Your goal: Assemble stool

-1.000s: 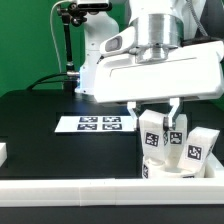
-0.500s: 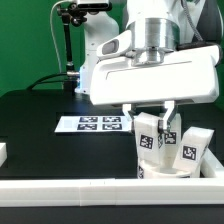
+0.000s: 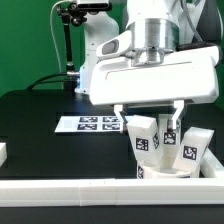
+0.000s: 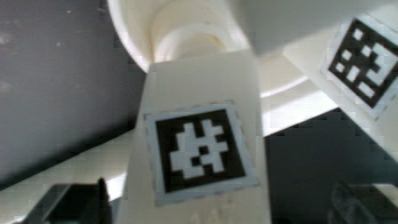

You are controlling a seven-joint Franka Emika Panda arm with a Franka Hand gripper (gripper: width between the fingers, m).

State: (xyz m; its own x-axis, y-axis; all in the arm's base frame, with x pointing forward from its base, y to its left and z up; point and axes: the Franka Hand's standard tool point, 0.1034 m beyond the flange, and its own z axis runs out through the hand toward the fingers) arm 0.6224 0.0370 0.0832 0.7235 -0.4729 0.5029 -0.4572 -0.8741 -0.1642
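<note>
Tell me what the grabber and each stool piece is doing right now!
Gripper: open, fingers spread either side of the front leg.
Front leg: standing on the seat, not gripped.
Back leg: upright.
Side leg: leaning on the seat.
Seat: lying flat.
Marker board: flat on the table.

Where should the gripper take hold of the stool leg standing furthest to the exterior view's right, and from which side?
Grip that leg across its upper half, on two opposite flat faces, coming down from above. It leans to the right with its lower end at the seat, so only the top is free, and another leg close beside it probably crowds a sideways approach.
</note>
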